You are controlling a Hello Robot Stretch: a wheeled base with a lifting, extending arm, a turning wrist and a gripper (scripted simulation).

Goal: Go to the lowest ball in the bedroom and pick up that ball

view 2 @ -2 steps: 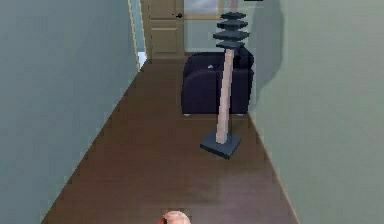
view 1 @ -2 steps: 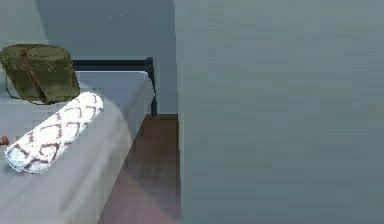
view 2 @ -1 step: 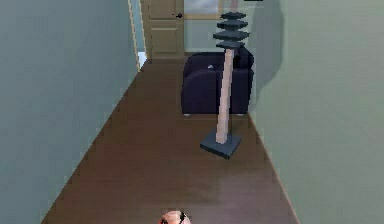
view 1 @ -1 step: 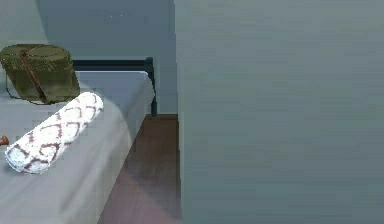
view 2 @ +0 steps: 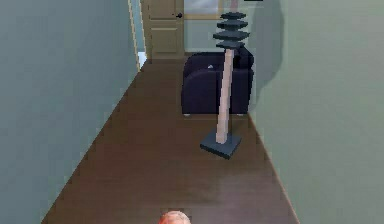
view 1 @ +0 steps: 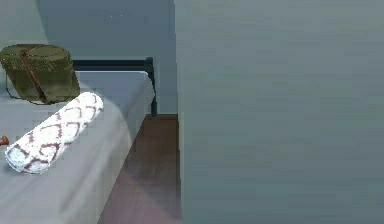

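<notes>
The small reddish ball (view 2: pixel 175 217) on the floor (view 2: pixel 150 150) looks light and may roll. Grab it around its middle. I cannot tell how the jaws stand.

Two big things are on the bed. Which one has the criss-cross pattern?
The long white roll pillow, lying nearer the camera. The round bag behind it is plain olive green, with no pattern.

grey bed (view 1: pixel 95 150), blue-grey wall (view 1: pixel 280 110), brown floor (view 2: pixel 160 150), floor lamp (view 2: pixel 226 90), dark armchair (view 2: pixel 205 85)
</notes>
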